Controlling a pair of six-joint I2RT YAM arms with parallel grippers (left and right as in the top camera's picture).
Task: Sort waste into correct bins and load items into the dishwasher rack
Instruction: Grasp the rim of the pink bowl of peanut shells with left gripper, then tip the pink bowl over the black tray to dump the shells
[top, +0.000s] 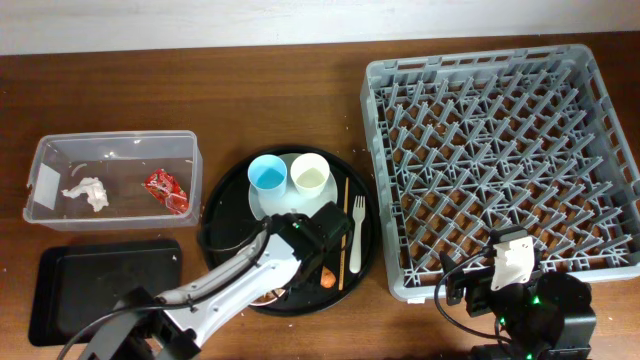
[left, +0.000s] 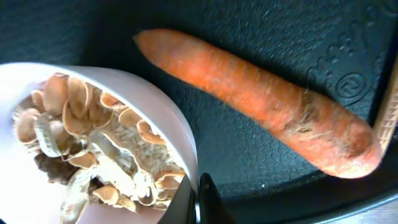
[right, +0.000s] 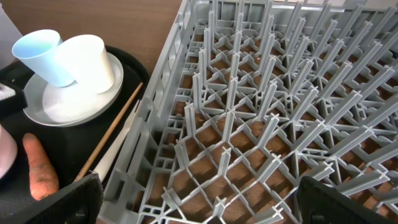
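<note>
Step in hand, by judgement: clearing of food waste from the round black tray (top: 228, 195), with no dish yet in the dishwasher rack (top: 375, 160) to that tray's right.

Left gripper (left: 198, 200) low over the tray's near part, fingertips close together at the rim of the pinkish-white bowl (left: 177, 134); rim pinched or only approached, not to be told. Food scraps (left: 93, 149) heaped in the bowl. Carrot (left: 261, 124) flat on the tray floor just beside the bowl.

Right gripper (right: 199, 205) spread wide and empty, off the tray's right side at the rack's near edge.

Left of the tray, in the clear tub (top: 115, 137): tissue (top: 85, 192) and red wrapper (top: 165, 190).

Next move, likely: a sure hold, a lift clear of the tray's raised lip, then a carry leftward to the shallow black tray (top: 100, 285).

Tight edges: bowl wall and chopstick (top: 344, 225) on either side of the carrot. Open room: bare tabletop behind the tray.
</note>
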